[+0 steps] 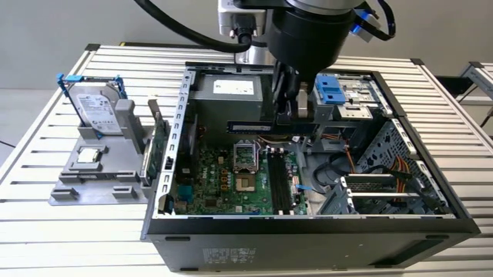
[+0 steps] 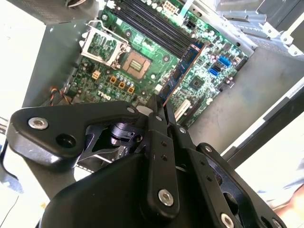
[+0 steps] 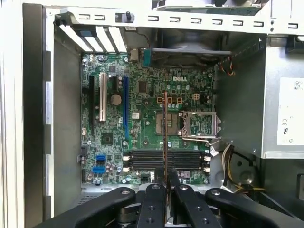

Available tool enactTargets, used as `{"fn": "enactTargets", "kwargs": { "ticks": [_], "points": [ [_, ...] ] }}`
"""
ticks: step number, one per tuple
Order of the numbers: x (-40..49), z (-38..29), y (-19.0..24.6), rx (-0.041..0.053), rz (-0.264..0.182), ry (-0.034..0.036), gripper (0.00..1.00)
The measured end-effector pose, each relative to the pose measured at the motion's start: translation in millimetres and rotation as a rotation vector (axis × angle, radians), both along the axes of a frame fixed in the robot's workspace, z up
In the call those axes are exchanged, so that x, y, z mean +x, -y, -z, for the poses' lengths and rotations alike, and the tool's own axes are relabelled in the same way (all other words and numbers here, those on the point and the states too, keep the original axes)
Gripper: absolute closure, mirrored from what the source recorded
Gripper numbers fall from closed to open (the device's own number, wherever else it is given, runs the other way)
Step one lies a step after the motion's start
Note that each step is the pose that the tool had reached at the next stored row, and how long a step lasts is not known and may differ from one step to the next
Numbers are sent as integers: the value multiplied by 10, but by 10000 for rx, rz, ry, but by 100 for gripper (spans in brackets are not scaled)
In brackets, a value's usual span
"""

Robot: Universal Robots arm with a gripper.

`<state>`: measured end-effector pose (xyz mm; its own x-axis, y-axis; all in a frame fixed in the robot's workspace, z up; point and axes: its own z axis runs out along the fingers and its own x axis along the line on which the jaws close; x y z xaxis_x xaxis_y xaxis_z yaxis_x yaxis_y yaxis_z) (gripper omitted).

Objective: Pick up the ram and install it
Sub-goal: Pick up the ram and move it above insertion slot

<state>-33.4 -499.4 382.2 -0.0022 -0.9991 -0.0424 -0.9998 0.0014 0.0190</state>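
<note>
gripping ram [image 1: 248, 126], seemingly above motherboard [image 1: 223, 187]

Bright, even overhead light is falling on the desk [image 1: 34, 170], its slats glaring pale. In the second wrist view the surroundings are washing out white and the motherboard [image 2: 204, 83] is catching glare. The black fingers [image 2: 159, 156] are sitting in shadow.

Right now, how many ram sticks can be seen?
1. The ram is clamped in the tool, hanging over the motherboard inside the case. The memory slots look empty; others may be hidden behind the arm.
</note>
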Motion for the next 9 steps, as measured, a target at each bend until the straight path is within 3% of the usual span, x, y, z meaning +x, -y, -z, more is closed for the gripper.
{"fn": "enactTargets", "kwargs": {
  "ticks": [9],
  "points": [
    [112,0,-1,0,0,0,100]
  ]
}}
